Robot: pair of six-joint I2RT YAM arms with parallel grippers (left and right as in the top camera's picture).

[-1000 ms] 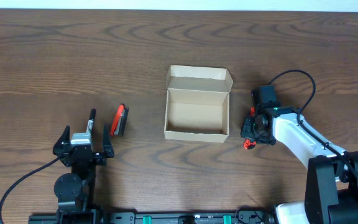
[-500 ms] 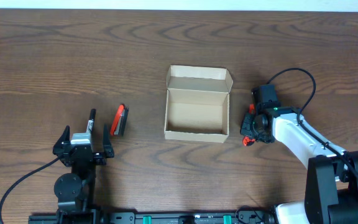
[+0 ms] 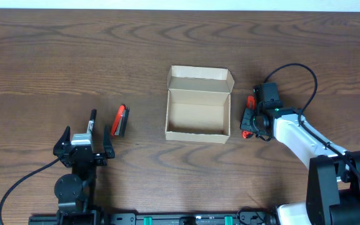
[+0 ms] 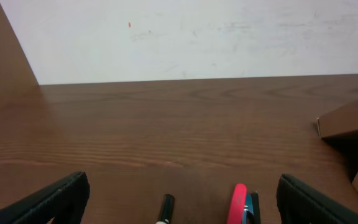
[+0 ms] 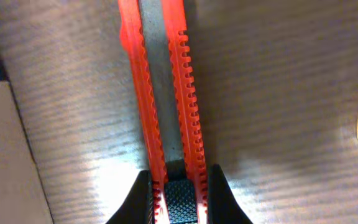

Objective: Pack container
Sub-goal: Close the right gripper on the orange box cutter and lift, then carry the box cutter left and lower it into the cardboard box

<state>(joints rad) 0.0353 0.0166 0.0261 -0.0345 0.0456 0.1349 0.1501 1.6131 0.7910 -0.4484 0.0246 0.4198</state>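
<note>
Cardboard box (image 3: 198,133) stands open in the middle of the desk (image 3: 55,56), its flap turned to the far side. Right end effector (image 3: 250,119) is just beside its right wall, closed on a red utility knife (image 5: 160,93). Left end effector (image 3: 86,134) I see wide open, holding nothing.

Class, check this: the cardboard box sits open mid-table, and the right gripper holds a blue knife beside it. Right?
Not quite. The knife is red, not blue; the right wrist view shows it. The rest stands: the box sits open mid-table, and the right gripper holds the knife beside it.
</note>
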